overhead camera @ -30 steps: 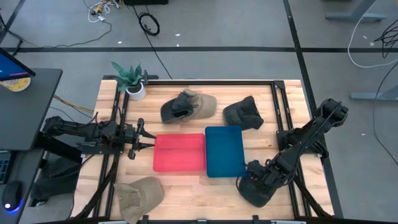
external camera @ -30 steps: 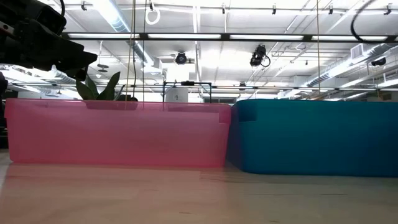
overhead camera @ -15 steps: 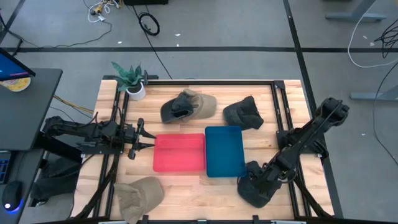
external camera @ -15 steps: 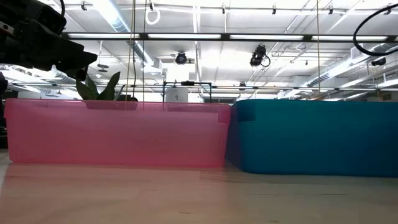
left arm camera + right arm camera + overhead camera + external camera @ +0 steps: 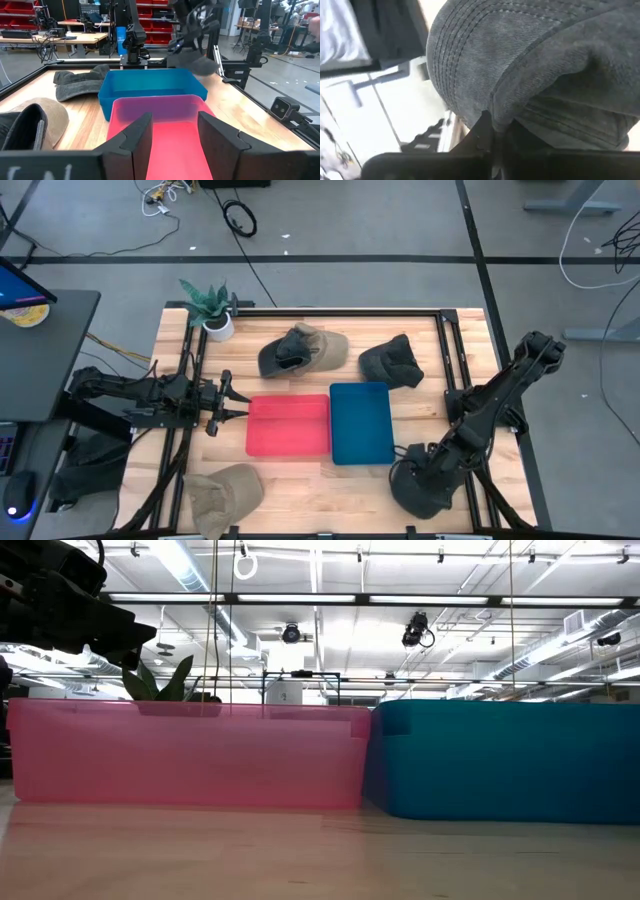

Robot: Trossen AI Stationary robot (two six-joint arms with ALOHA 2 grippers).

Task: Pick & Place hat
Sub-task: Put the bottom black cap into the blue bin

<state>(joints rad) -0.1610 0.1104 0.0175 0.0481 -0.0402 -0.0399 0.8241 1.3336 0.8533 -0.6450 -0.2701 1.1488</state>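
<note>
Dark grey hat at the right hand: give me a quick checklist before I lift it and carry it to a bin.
1. Right hand shut on the dark grey hat: ok; the right wrist view shows fabric pinched between its fingers.
2. Hat clear of the table: cannot tell; the high view looks straight down and the low view does not show it.
3. Blue bin empty and open: ok.
4. Red bin empty: ok.
5. Left hand out of the carry path: ok; it is open, at the red bin's left edge.
6. Other hats clear of the bins: ok; three lie beyond them, a tan one sits at the near left.
</note>
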